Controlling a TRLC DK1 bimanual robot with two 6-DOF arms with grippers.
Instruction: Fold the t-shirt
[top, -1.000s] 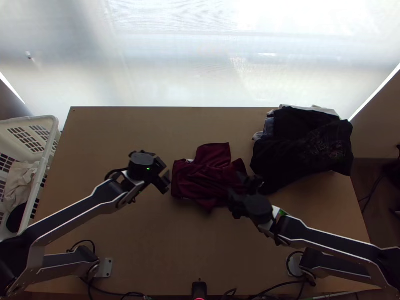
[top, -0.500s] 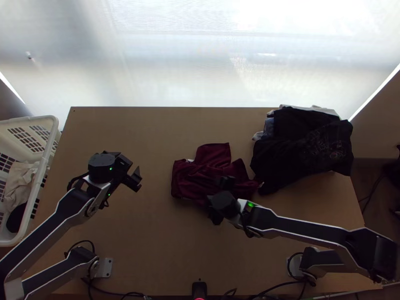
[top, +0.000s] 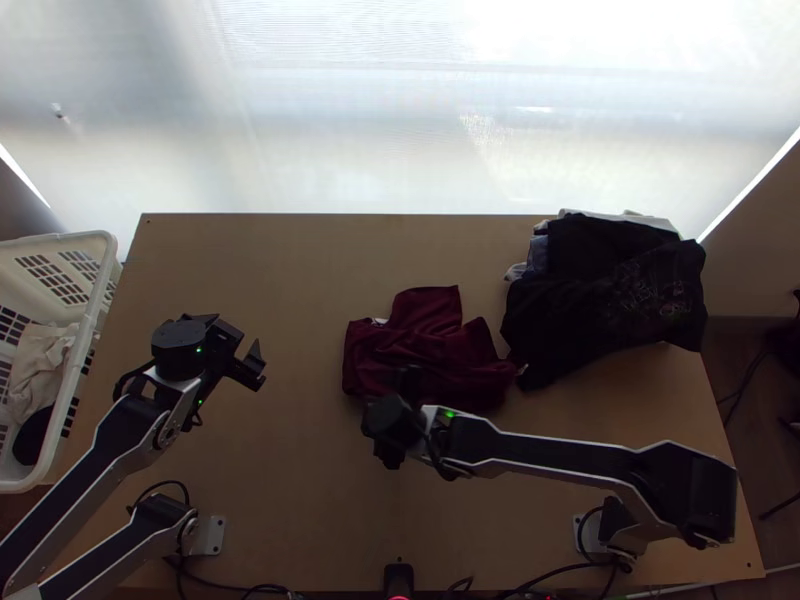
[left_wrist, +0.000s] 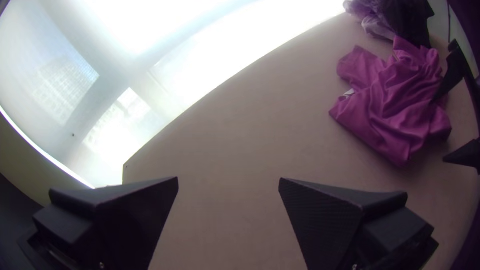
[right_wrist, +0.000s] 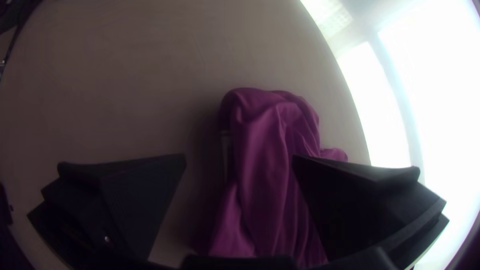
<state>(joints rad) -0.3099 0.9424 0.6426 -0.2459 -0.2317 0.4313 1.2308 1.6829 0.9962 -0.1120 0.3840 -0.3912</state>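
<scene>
Left gripper (top: 246, 352): displaced from left of centre toward the left edge.
Right gripper (top: 393, 420): displaced leftward and slightly down, below centre.

The right gripper (top: 394, 420) stands open, fingers (right_wrist: 345, 200) wide apart, one in front of the t-shirt (right_wrist: 262, 160), the other over the table (right_wrist: 125, 90); whether the first touches cloth is unclear. The t-shirt lies bunched, with long creases and a rounded fold. A bright window (right_wrist: 430, 100) shows past the table's edge.
</scene>
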